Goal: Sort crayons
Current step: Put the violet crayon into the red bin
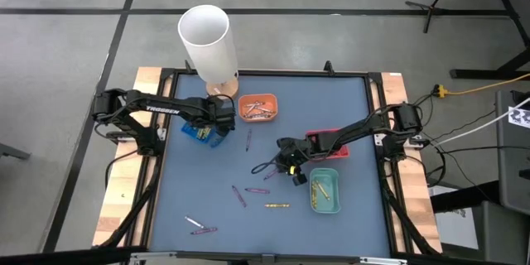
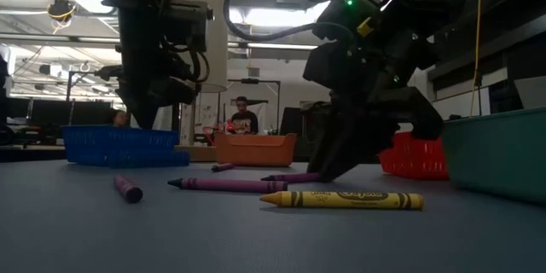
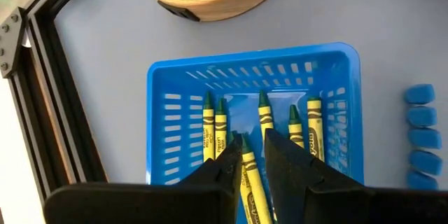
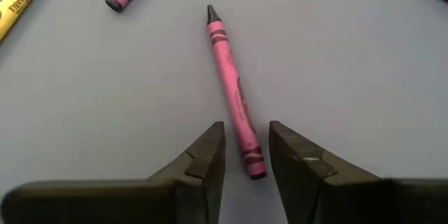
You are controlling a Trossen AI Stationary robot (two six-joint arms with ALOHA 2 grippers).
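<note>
My left gripper (image 3: pixel 253 155) hangs over the blue tray (image 3: pixel 175 84), nearly shut and empty. Several yellow crayons (image 3: pixel 208 126) lie in that tray. At the table's middle my right gripper (image 4: pixel 246 147) is low over the mat and open. Its fingers stand on either side of the blunt end of a magenta crayon (image 4: pixel 234 91), which lies flat on the mat. Other loose crayons lie nearby, among them a yellow one (image 2: pixel 341 199) and a purple one (image 2: pixel 226 185). My left gripper holds nothing between its two fingers. The fingers slant down from above. The fingertips are over the crayons in the blue tray.
An orange tray (image 1: pixel 258 108) with crayons, a red tray (image 1: pixel 327 143) and a green tray (image 1: pixel 325 190) stand on the mat. A white tube (image 1: pixel 207 37) on a wooden base stands at the far edge. Loose crayons (image 1: pixel 238 196) lie scattered toward the near edge.
</note>
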